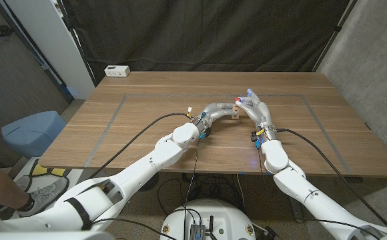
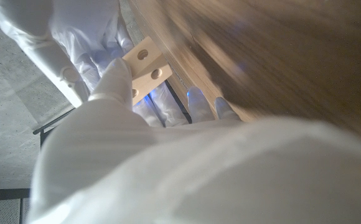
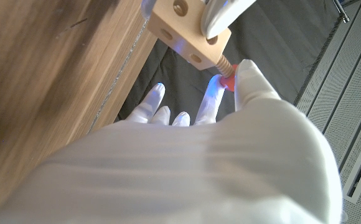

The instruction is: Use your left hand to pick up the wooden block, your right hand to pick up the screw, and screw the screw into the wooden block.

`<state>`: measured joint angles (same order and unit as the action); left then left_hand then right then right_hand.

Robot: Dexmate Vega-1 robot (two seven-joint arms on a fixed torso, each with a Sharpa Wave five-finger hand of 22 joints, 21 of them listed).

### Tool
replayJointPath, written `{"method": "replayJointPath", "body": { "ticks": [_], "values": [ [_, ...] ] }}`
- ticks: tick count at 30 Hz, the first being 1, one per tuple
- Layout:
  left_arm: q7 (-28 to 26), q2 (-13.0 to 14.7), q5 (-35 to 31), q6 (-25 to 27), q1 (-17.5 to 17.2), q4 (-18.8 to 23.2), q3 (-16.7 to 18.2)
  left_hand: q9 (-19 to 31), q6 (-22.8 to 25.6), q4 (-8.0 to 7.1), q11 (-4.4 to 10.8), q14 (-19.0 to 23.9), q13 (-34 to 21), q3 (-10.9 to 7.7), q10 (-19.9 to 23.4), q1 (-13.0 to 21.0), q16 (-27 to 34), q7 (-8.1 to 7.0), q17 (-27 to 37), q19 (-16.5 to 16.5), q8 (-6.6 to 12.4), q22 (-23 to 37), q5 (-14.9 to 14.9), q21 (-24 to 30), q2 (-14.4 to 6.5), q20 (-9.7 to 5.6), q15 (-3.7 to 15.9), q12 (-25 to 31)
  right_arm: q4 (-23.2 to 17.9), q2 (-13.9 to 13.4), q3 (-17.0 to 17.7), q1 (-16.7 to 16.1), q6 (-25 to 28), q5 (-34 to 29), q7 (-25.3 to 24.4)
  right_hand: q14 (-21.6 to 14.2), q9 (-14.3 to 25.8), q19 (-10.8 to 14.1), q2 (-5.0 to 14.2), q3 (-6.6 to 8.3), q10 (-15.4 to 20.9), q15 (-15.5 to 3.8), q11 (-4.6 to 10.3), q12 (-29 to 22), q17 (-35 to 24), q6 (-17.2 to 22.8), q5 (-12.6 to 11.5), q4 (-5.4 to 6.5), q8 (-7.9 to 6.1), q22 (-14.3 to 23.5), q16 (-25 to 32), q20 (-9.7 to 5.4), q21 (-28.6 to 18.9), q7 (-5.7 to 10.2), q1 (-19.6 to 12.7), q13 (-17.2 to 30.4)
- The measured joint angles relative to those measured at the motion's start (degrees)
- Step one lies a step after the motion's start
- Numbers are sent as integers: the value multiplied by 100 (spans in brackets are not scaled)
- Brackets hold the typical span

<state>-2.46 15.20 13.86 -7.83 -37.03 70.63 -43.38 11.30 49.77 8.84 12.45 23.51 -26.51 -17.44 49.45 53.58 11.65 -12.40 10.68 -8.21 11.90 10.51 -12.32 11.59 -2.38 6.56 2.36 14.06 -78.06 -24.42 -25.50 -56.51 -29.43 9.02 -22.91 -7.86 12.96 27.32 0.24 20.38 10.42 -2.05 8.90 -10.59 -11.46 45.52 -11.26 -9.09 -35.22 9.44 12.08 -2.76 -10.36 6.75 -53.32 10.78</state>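
Fingers of the left hand (image 1: 225,109) grip the block (image 3: 192,32), held up off the surface (image 1: 147,120) between both hands; the left wrist view shows a fingertip (image 2: 115,78) pressed on the block's pale face beside two of its holes. Right hand (image 1: 252,105) fingers pinch the red head of the screw (image 3: 225,70), whose threaded shank is already entered in a hole on the block face nearest the right thumb. I judge the thread is started but not driven home, since bare thread shows between head and block. Handling: block looks rigid and light, smooth faces, so it can twist in the grip under torque; best held across two opposite faces, clear of the holes. Screw looks light and stiff with a small head, easy to lose between the fingertips; hold it at the head only and keep it in line with the hole. Room: the hands meet toward the far side of the surface, well in from its edges, with bare wood all round. White box (image 1: 117,70) sits at the far left corner, well apart.
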Motion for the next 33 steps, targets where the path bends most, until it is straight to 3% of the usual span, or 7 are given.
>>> {"method": "replayJointPath", "body": {
  "ticks": [33],
  "values": [
    [21, 18, 12, 12, 7, -4, 7, 3, -1, 1, -16, 0, 0, -1, -19, 0, 0, 1, 0, 0, 0, 0, -22, 0, 4, -1, 0, -1, 21, 9, -27, -3, 32, 11, 5, 31, -2, -20, -1, -8, 0, -31, 0, 0, -1, 22, 12, -8, -41, 0, 0, 21, 0, 22, 0, 0]
  ]
}}
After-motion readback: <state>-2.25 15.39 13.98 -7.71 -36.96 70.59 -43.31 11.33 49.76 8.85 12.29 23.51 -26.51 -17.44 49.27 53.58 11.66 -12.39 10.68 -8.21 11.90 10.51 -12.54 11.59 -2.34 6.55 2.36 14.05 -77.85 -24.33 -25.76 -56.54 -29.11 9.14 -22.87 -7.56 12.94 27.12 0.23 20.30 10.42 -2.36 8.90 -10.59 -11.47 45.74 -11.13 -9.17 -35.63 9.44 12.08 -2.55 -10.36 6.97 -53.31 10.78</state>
